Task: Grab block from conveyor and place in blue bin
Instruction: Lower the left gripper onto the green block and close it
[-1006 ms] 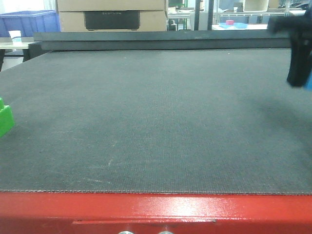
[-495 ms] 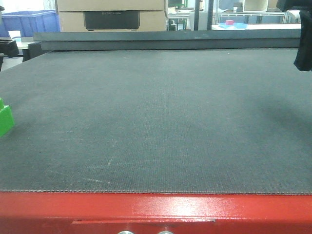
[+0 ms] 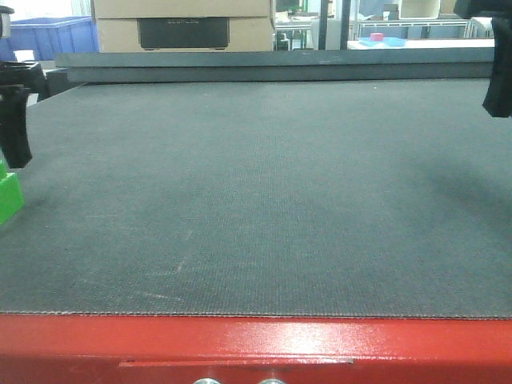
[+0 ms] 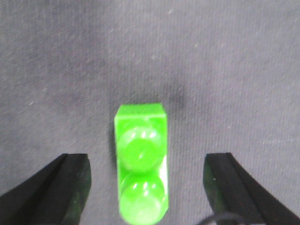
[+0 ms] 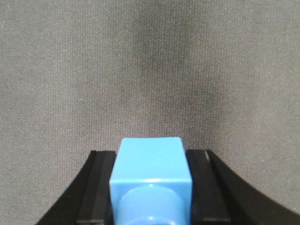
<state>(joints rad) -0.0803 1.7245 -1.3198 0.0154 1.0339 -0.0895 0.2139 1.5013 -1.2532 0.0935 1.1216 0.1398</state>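
Note:
A green two-stud block lies on the dark grey conveyor belt at its far left edge; it also shows in the front view. My left gripper is open above it, with one jaw on each side and clear gaps to the block; in the front view my left gripper hangs just over the block. My right gripper is shut on a blue block and holds it above the belt at the far right.
The belt sits on a red frame along the near edge. A blue bin stands behind the belt at the back left, next to a cardboard box. A blue tray lies far back right.
My left gripper has come into the front view at the far left, over the green block. My right gripper rose with the blue block a second ago and has since held still.

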